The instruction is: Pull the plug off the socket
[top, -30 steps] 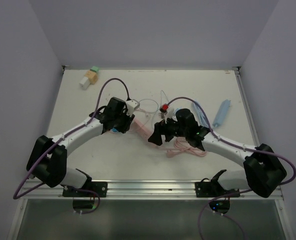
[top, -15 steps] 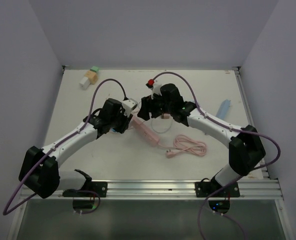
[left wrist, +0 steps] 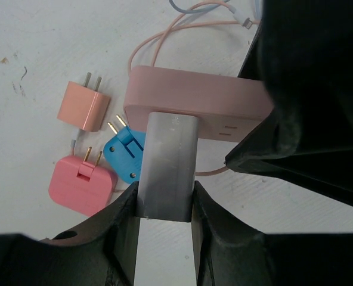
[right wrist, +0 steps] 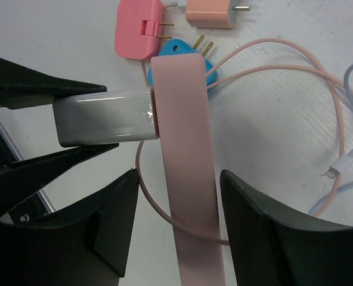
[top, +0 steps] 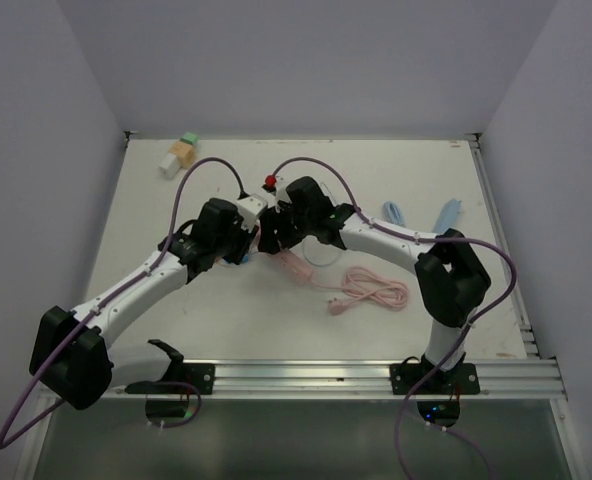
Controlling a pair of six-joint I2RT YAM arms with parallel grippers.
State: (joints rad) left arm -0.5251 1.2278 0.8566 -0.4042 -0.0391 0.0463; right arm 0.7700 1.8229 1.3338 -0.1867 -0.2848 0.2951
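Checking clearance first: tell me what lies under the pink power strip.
A blue plug and thin pink cable pass beneath the pink power strip; anything else there is covered.

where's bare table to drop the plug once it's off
Bare: the table's back edge right of the block, and the front between left arm and coiled pink cable. Crowded: centre, with left gripper, right gripper, power strip, loose adapters.
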